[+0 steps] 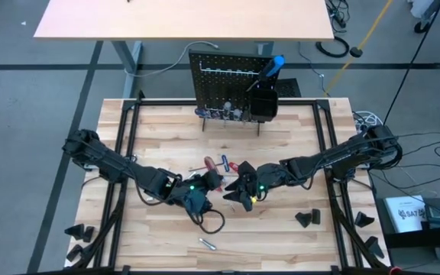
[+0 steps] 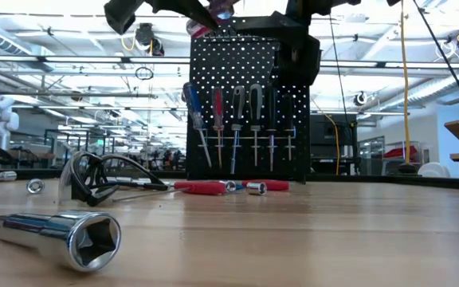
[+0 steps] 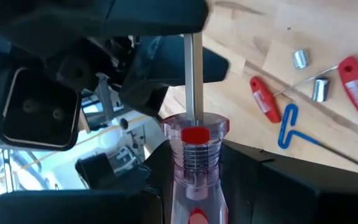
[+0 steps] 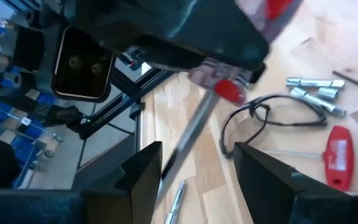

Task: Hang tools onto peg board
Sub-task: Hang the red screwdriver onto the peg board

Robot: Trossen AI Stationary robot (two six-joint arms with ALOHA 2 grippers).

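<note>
Two grippers meet at centre frame: left gripper [image 1: 205,186] clamps a clear-handled screwdriver [image 3: 191,155]; right gripper [image 4: 194,165], half-wide, brackets its shaft. Handover step, likely; next, right closes.

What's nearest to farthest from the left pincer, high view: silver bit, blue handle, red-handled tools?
1. Red-handled tools, right beside the left pincer.
2. Silver bit, toward the front.
3. Blue handle, in the bin at the back.

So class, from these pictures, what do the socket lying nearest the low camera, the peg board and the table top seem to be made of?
Socket: probably chromed steel, with mirror-bright reflections and a square opening.
Peg board: likely black-painted sheet metal, thin, matte, evenly perforated.
Table top: pale wood, apparently glued strips, with visible grain and joints.
</note>
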